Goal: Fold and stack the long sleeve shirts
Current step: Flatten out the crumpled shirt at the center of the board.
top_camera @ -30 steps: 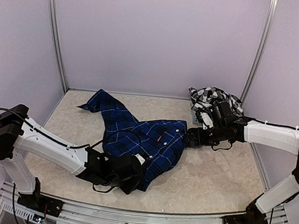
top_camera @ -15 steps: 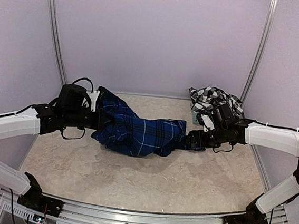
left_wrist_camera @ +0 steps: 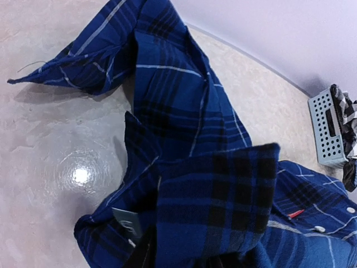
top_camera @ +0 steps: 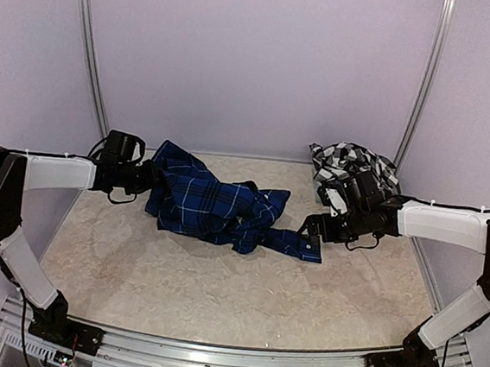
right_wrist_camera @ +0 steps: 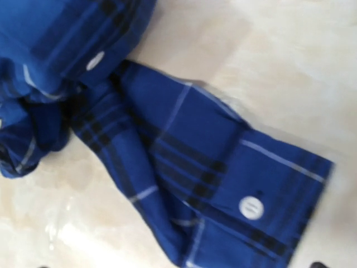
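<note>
Two long sleeve shirts are on the table (top_camera: pixel 217 294). The navy shirt (top_camera: pixel 212 206) lies crumpled near the far edge, left of the middle. One sleeve trails right, with its cuff (right_wrist_camera: pixel 262 206) flat on the surface. The checked shirt (top_camera: pixel 351 159) is heaped in the one mesh basket (left_wrist_camera: pixel 329 134) at the far right corner. The left gripper (top_camera: pixel 147 178) presses into the navy shirt's left edge, but cloth hides whether it is clamped. The right gripper (top_camera: pixel 312 233) hangs spread wide over the cuff, gripping nothing.

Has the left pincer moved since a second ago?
Yes. The left pincer went from near the front rail to the back left, by the left frame post.
</note>
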Tool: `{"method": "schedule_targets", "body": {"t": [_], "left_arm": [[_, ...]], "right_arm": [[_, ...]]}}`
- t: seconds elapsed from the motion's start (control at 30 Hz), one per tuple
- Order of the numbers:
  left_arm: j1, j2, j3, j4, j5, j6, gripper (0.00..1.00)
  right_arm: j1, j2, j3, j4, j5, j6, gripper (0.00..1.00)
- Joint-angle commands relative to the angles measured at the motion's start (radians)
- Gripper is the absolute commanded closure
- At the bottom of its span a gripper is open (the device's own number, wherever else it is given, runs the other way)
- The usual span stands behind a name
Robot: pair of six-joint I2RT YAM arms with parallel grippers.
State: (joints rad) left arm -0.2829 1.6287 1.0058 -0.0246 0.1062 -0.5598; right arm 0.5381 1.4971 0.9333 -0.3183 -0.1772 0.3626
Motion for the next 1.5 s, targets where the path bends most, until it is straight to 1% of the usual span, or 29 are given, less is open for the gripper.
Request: {"method": "schedule_targets", "body": {"t": [0.0,0.13,0.17,0.3,0.33,0.37,0.43,0.47,0.5,0.57,0.6,0.63,0.67,0.73,0.8,0.87,0.93,1.03,1.13,1.23,1.33,1.47], "left_arm": [[0.005,0.035,0.067,0.062,0.031,-0.032,0.57],[0.005,0.025,0.066,0.045,-0.005,-0.024,0.35],[0.005,0.015,0.062,0.040,-0.020,-0.018,0.31],[0.006,-0.023,0.053,0.028,-0.053,0.009,0.26],[0.005,-0.036,0.050,0.002,-0.061,0.015,0.26],[0.006,-0.044,0.046,-0.005,-0.066,0.020,0.25],[0.006,-0.059,0.041,-0.014,-0.075,0.032,0.25],[0.006,-0.069,0.039,-0.019,-0.082,0.038,0.25],[0.005,-0.077,0.035,-0.024,-0.090,0.043,0.24],[0.005,-0.098,0.028,-0.032,-0.102,0.057,0.22],[0.006,-0.106,0.027,-0.043,-0.117,0.068,0.19],[0.007,-0.120,0.025,-0.052,-0.142,0.079,0.13],[0.007,-0.131,0.023,-0.061,-0.166,0.090,0.09],[0.008,-0.171,0.020,-0.073,-0.204,0.116,0.02],[0.004,-0.208,0.016,-0.077,-0.192,0.136,0.01],[-0.027,-0.243,0.006,-0.081,-0.167,0.155,0.01],[-0.099,-0.292,-0.020,-0.076,-0.155,0.195,0.01],[-0.253,-0.372,-0.089,-0.052,-0.093,0.265,0.02],[-0.399,-0.428,-0.167,-0.022,-0.045,0.303,0.06],[-0.516,-0.455,-0.226,-0.011,-0.088,0.351,0.07],[-0.558,-0.413,-0.243,-0.042,-0.174,0.360,0.10],[-0.573,-0.330,-0.239,-0.056,-0.254,0.360,0.11]], "right_arm": [[0.032,0.076,0.000,0.135,-0.101,0.005,0.03],[0.120,0.192,0.081,0.199,-0.100,0.022,0.03],[0.137,0.225,0.107,0.215,-0.105,0.026,0.03],[0.195,0.363,0.227,0.249,-0.132,0.036,0.03],[0.205,0.398,0.269,0.254,-0.141,0.037,0.03],[0.212,0.428,0.298,0.260,-0.143,0.040,0.04],[0.217,0.488,0.349,0.272,-0.149,0.042,0.09],[0.217,0.519,0.376,0.270,-0.148,0.042,0.16],[0.217,0.543,0.408,0.245,-0.130,0.034,0.27],[0.216,0.548,0.461,0.164,-0.077,0.001,0.59],[0.215,0.523,0.466,0.133,-0.051,-0.017,0.74],[0.215,0.486,0.456,0.105,-0.020,-0.032,0.92],[0.211,0.435,0.444,0.076,0.008,-0.043,1.00],[0.187,0.326,0.419,0.008,0.045,-0.059,1.00],[0.146,0.220,0.404,-0.063,0.035,-0.067,1.00],[0.097,0.126,0.399,-0.127,-0.008,-0.073,1.00],[0.064,0.053,0.411,-0.194,-0.019,-0.083,1.00],[0.029,-0.022,0.440,-0.267,-0.051,-0.096,1.00],[0.005,-0.058,0.456,-0.280,-0.106,-0.100,1.00],[-0.023,-0.054,0.473,-0.272,-0.138,-0.099,1.00],[-0.066,-0.033,0.488,-0.285,-0.096,-0.101,1.00],[-0.142,-0.015,0.498,-0.311,-0.017,-0.120,1.00]]}}
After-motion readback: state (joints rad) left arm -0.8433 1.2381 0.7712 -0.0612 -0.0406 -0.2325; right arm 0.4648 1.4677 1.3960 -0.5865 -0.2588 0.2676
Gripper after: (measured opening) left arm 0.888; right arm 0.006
